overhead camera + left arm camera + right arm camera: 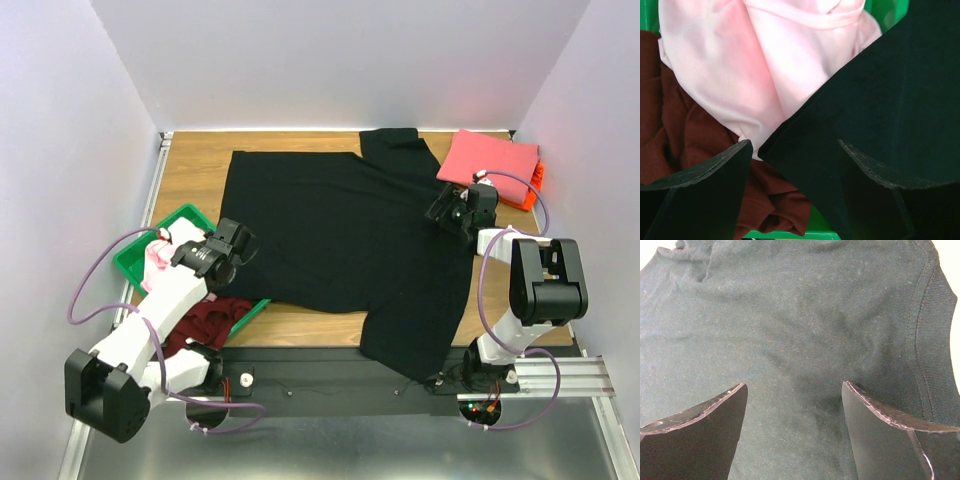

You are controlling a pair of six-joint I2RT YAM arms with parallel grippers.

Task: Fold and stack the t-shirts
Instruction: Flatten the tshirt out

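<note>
A large black t-shirt (340,235) lies spread flat across the table. My left gripper (236,243) is open at its left edge, over the green tray; in the left wrist view the black cloth edge (875,100) runs between my fingers above a light pink tee (755,65) and a dark maroon tee (685,145). My right gripper (445,208) is open just above the black shirt near its collar (935,335); black cloth (790,340) fills that view. A coral-pink tee (488,160) lies folded at the back right on an orange one (537,176).
A shallow green tray (170,225) at the left holds the light pink tee (160,255) and the maroon tee (205,322). The black shirt's lower part hangs over the table's near edge (410,355). White walls close in on three sides.
</note>
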